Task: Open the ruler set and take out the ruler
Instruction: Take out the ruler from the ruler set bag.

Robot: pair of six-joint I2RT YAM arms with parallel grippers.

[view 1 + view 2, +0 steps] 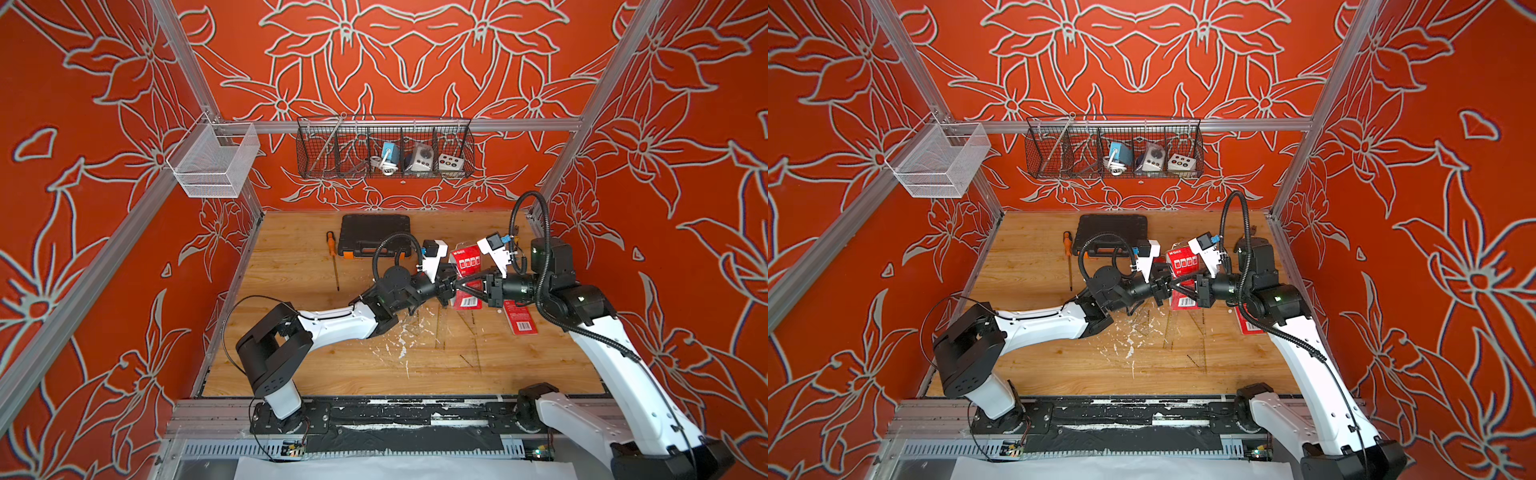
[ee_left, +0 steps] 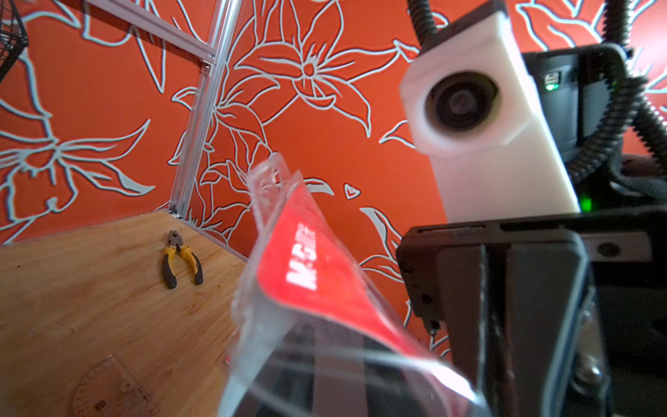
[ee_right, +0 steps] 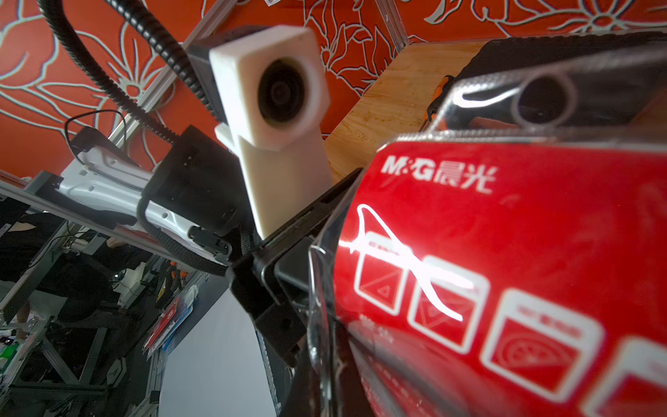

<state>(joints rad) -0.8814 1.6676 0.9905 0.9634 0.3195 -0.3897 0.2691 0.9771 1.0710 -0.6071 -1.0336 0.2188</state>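
- The ruler set (image 1: 467, 262), a red card in a clear sleeve, is held off the table between the two grippers. Its hang-hole end rises past their fingertips toward the back wall.
- The right gripper (image 1: 462, 286) is clamped tight across the lower part of the sleeve and appears to carry the pack.
- The left gripper (image 1: 445, 289) meets it almost tip to tip at the sleeve's opposite edge. I cannot tell whether its jaws pinch the film or stand just off it, because the sleeve fills its wrist view.
- The step in hand looks like parting the sleeve's mouth. The left gripper should take one layer of film only, close to the opening and clear of the card. It should then draw slowly away from the right gripper, which must hold firm.
- The film looks thin and glossy, so it may slip or drag the card along with it.
- Below the left gripper a clear protractor (image 2: 108, 390) lies on the wooden table (image 1: 311, 353).
- A second red pack (image 1: 521, 322) lies under the right wrist.
- Beyond the left gripper are a screwdriver (image 1: 332, 257) and a black tool case (image 1: 374, 232).
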